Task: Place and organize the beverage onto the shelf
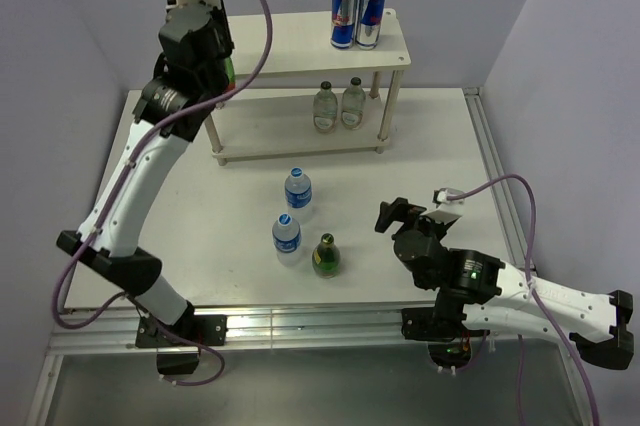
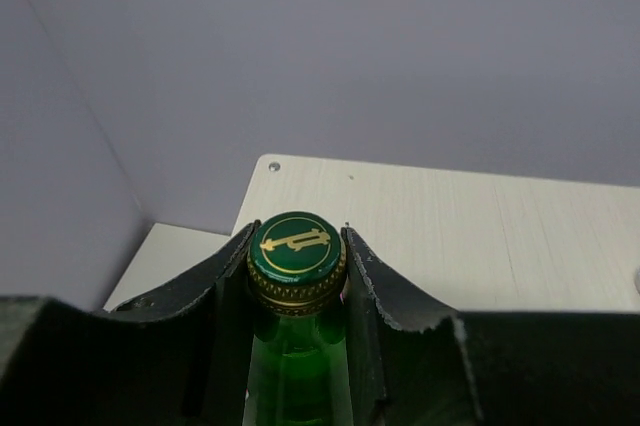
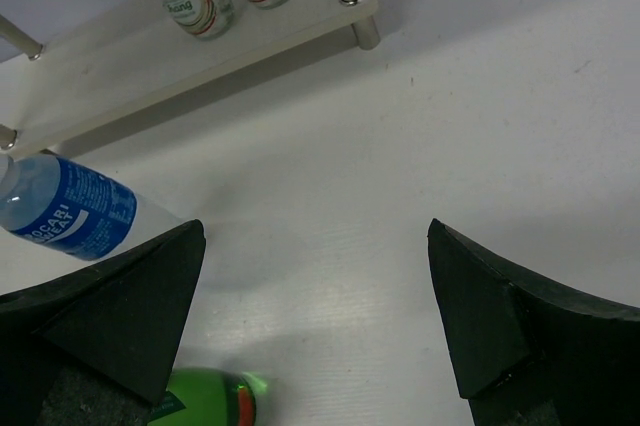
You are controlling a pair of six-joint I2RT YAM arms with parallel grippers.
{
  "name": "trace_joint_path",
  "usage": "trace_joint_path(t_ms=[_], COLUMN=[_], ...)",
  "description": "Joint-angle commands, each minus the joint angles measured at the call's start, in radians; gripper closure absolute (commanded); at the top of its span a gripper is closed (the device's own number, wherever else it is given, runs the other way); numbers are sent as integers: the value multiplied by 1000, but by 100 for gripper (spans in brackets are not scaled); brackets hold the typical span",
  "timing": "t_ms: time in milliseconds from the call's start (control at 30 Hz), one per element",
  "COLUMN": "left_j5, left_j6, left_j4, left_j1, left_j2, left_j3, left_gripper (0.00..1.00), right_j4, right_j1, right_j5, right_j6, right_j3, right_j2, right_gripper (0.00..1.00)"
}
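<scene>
The left fingers point(image 2: 368, 281) were clamped on the neck of a green glass bottle point(image 2: 296, 246), one pad on each side just under its green and gold cap. The body hung below, out of view. Beyond the cap lay the top board of the shelf point(image 2: 450, 236), with its rounded corner showing. From above, that arm was raised at the left end of the shelf, and I could not tell whether the bottle's base stood over the board or just off its edge.

The right fingers point(image 3: 500, 326) were spread wide and held nothing, hanging low over the desk point(image 1: 430, 146). The other green bottle point(image 1: 325, 256) stood upright just beside them, to their left. The two blue-labelled bottles point(image 1: 298, 189) stood a little further off, between that bottle and the shelf. Two pale bottles point(image 1: 338, 104) were side by side on the lower tier, and two cans point(image 1: 357, 14) stood on the top board towards the right.

The risk I saw was the narrow hold. Gripped only at the neck, the glass could swing or slide through the pads. If set down too near the board's end, it could tip off onto the desk. Releasing it before the base was seated would do the same.
</scene>
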Motion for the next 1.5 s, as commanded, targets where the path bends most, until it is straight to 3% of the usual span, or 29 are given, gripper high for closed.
trace_joint_path(t_ms=[0, 133, 533, 733, 833, 933, 967, 1067, 1167, 1333, 1400, 1467], left_j5=[89, 130, 190, 188, 187, 193, 202, 207, 207, 205, 199, 187], left_j6=[37, 8, -86, -92, -82, -69, -66, -62, -58, -57, -63, -84], left_j4=[90, 99, 162, 199, 205, 219, 217, 208, 206, 209, 197, 171], left_j1=[53, 121, 196, 199, 199, 202, 201, 201, 201, 201, 201, 199], left_j2=[44, 110, 221, 231, 237, 234, 234, 241, 245, 234, 222, 189], left_j3=[190, 291, 333, 298, 288, 264, 259, 262, 261, 245, 236, 230], left_gripper=[100, 100, 100, 91, 84, 59, 42, 20, 12, 10, 2, 1], right_j4=[37, 41, 34, 40, 40, 46, 49, 52, 51, 51, 49, 51], right_j1=[4, 4, 4, 4, 4, 4, 4, 4, 4, 4, 4, 4], right_j5=[8, -2, -7, -2, -2, -1, -1, 1, 4, 4, 4, 4], right_j6=[-3, 7, 42, 49, 54, 51, 48, 46, 49, 48, 48, 46], right_j3=[-12, -26, -58, -62, -64, -67, -69, -70, -69, -70, -70, -70], right_j2=[-9, -5, -6, 15, 18, 15, 17, 15, 18, 18, 18, 20], right_gripper=[1, 1, 1, 1, 1, 1, 1, 1, 1, 1, 1, 1])
